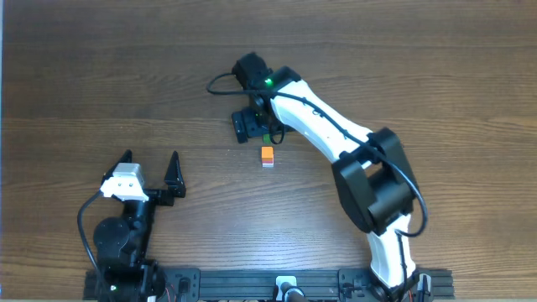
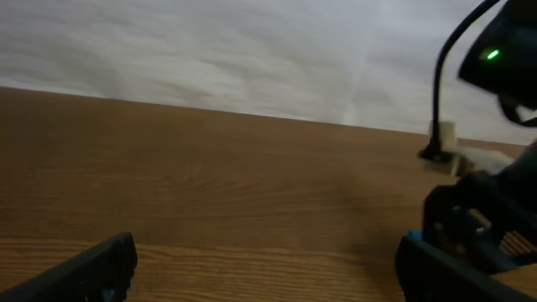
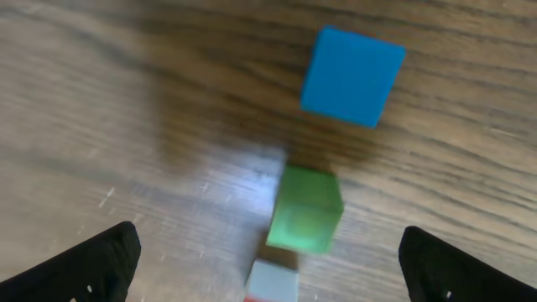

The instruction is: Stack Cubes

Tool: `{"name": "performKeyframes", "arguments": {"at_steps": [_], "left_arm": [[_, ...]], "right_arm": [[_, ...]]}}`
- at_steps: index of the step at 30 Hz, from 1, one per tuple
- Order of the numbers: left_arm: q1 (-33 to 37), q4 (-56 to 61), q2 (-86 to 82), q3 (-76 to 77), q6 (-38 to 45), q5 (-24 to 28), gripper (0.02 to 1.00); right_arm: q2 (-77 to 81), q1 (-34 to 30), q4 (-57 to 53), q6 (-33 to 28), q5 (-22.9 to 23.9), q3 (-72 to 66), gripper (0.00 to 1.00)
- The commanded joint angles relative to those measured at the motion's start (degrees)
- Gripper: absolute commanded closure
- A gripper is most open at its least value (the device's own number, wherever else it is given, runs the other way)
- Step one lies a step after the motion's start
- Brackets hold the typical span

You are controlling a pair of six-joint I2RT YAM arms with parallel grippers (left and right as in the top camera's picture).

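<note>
A blue cube point(image 3: 352, 75) and a green cube point(image 3: 306, 210) lie on the wooden table, a little apart. Just this side of the green one is a pale grey cube point(image 3: 273, 281) with a red-orange edge below it. In the top view an orange cube point(image 1: 268, 153) touches a pale cube point(image 1: 268, 164); I cannot tell whether one sits on the other. A sliver of the green cube point(image 1: 267, 138) peeks out beside my right gripper point(image 1: 256, 127). The right gripper point(image 3: 268, 239) hovers open above the green cube, holding nothing. My left gripper point(image 1: 151, 164) rests open near its base, far from the cubes.
Bare wooden table point(image 1: 403, 67) surrounds the cubes on all sides. The right arm point(image 1: 336, 134) crosses from the bottom right to the centre. In the left wrist view, that arm point(image 2: 495, 210) stands ahead with a pale wall behind.
</note>
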Motion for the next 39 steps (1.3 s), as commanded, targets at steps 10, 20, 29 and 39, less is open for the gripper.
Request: {"name": "performKeyframes", "arguments": {"at_steps": [10, 20, 29, 39], "left_arm": [[-0.17, -0.02, -0.46, -0.37, 0.85, 0.76, 0.018], [-0.17, -0.02, -0.46, -0.37, 0.85, 0.76, 0.018], [-0.17, -0.02, -0.46, -0.37, 0.85, 0.76, 0.018], [-0.17, -0.02, -0.46, -0.37, 0.85, 0.76, 0.018]], "right_arm": [[2.21, 0.0, -1.62, 11.02, 7.3, 1.6, 0.007], [4.28, 0.04, -0.35, 9.29, 5.09, 1.6, 0.073], [4.33, 0.04, -0.31, 9.29, 4.59, 1.53, 0.169], [4.68, 0.66, -0.17, 9.29, 4.22, 1.46, 0.257]]}}
